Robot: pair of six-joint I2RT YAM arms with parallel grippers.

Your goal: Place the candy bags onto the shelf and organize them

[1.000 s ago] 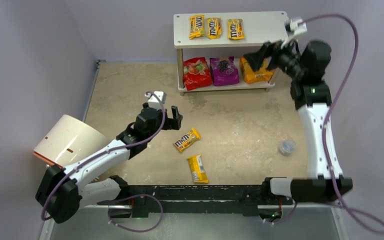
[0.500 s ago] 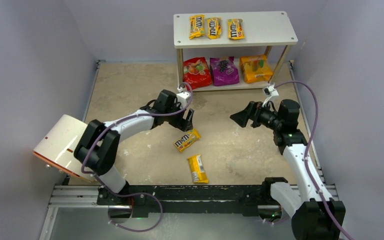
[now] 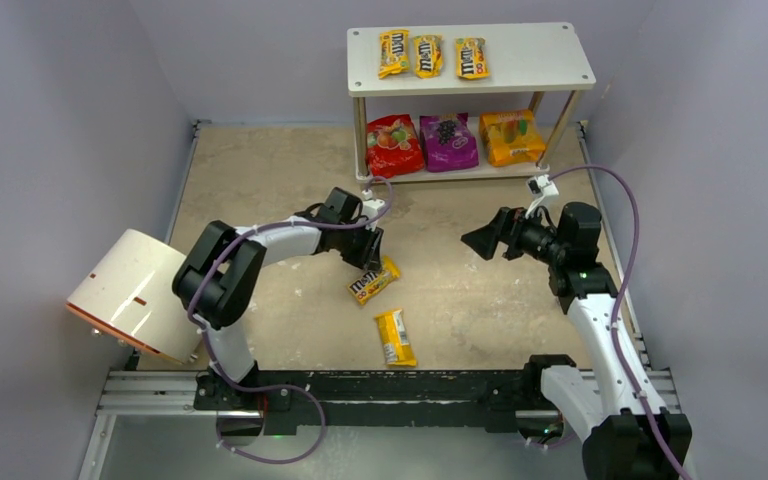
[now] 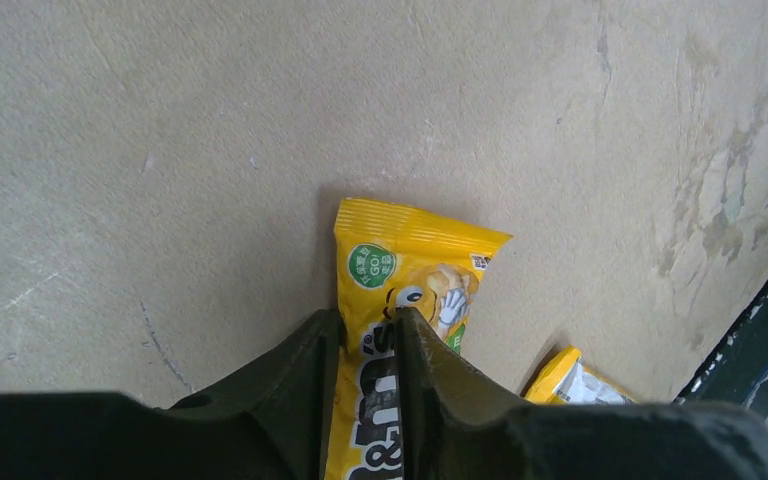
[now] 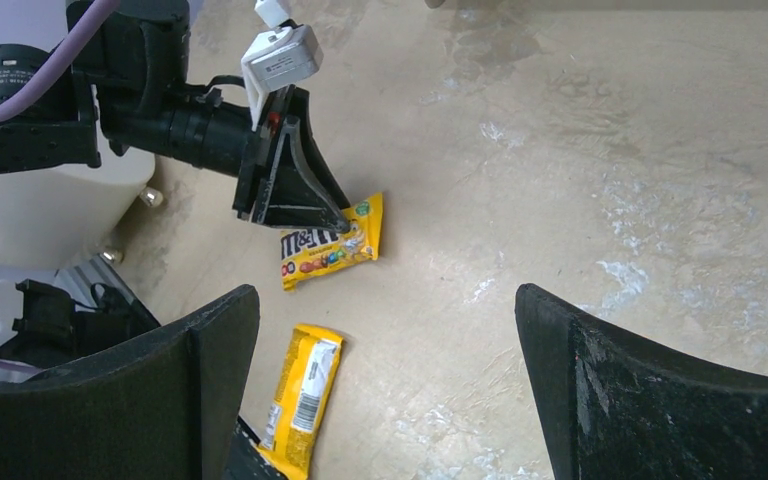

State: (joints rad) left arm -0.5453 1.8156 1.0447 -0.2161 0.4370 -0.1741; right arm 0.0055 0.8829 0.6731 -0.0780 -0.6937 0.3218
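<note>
While the right pincer (image 3: 472,240) hangs spread apart, the left pincer (image 4: 368,320) is clamped on a yellow M&M's packet (image 4: 415,265).

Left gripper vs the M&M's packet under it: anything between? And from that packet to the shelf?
Nothing visible. The left gripper is pinched on the packet. The table from it to the shelf is bare; the open right gripper hangs off to the side.
</note>
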